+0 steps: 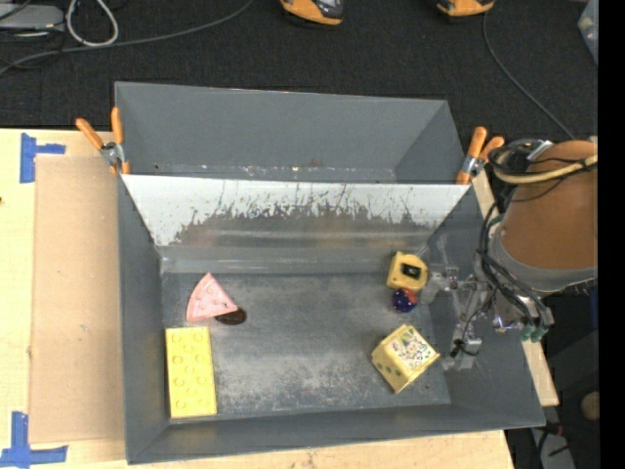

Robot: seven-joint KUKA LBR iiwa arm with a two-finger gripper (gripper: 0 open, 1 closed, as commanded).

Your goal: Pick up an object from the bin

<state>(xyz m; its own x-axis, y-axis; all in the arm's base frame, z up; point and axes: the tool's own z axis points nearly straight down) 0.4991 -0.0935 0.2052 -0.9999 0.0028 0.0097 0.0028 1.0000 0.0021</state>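
My gripper [463,332] hangs low at the right side of the bin, close to the right wall. Just left of it lies a yellow cube with speckled white faces [404,358], tilted on the bin floor; the gripper stands beside it, not round it. A little farther back sits a small yellow and black tape measure [407,273] with a dark blue ball [402,301] against its front side. Both lie to the gripper's upper left.
A pink wedge [208,299] lies at the left of the floor, and a flat yellow studded brick [190,370] lies in the front left corner. The arm with its orange cover and cables comes in over the right rim.
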